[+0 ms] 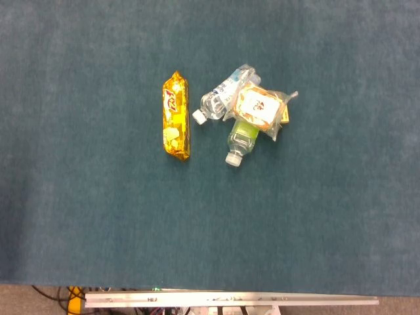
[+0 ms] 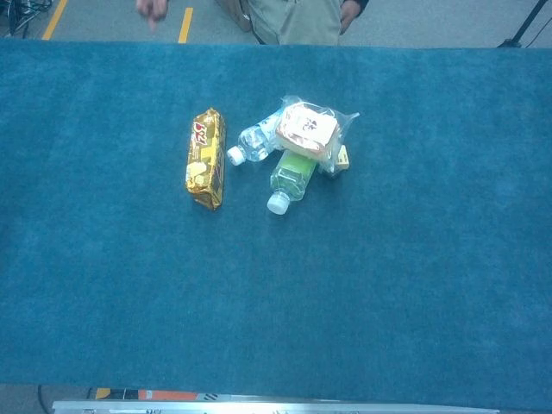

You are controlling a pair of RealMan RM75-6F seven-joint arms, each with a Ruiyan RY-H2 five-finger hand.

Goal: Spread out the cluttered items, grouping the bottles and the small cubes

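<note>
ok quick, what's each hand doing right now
Left hand: not in either view, so its state cannot be told.
Right hand: not in either view either.

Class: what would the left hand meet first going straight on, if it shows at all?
Cannot tell: neither view shows the left hand, so its heading is unknown. The yellow snack pack lies leftmost.
</note>
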